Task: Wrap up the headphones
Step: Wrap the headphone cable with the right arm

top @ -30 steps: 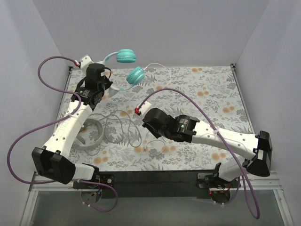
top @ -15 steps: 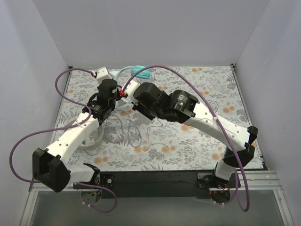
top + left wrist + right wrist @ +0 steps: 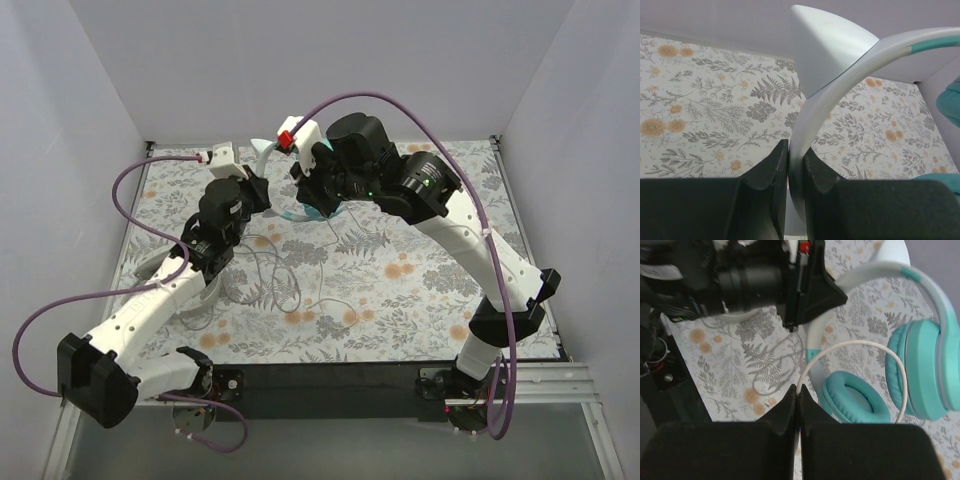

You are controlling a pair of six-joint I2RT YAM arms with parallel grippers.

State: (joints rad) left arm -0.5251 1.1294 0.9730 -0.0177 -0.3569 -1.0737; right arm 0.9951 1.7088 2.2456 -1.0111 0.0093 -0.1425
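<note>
Two robot arms meet over the far middle of a flower-patterned desk [image 3: 400,310], the left arm [image 3: 160,300] stretching forward and the right arm [image 3: 470,240] arching high across from its side. Between them hang the teal headphones [image 3: 920,370], ear cups just beside each other above the cloth. The pale headband [image 3: 840,85] is pinched tight between the fingers of the left gripper [image 3: 795,150] and curves up and to the right from there. A second pair, the grey headphones [image 3: 208,298], lies on the near left of the desk, partly hidden under the left arm, with its thin grey cable [image 3: 285,275] sprawled in loose loops toward the middle. The right gripper [image 3: 798,392] is pressed together on the white cable [image 3: 855,344], which loops up and over the nearer teal ear cup.
</note>
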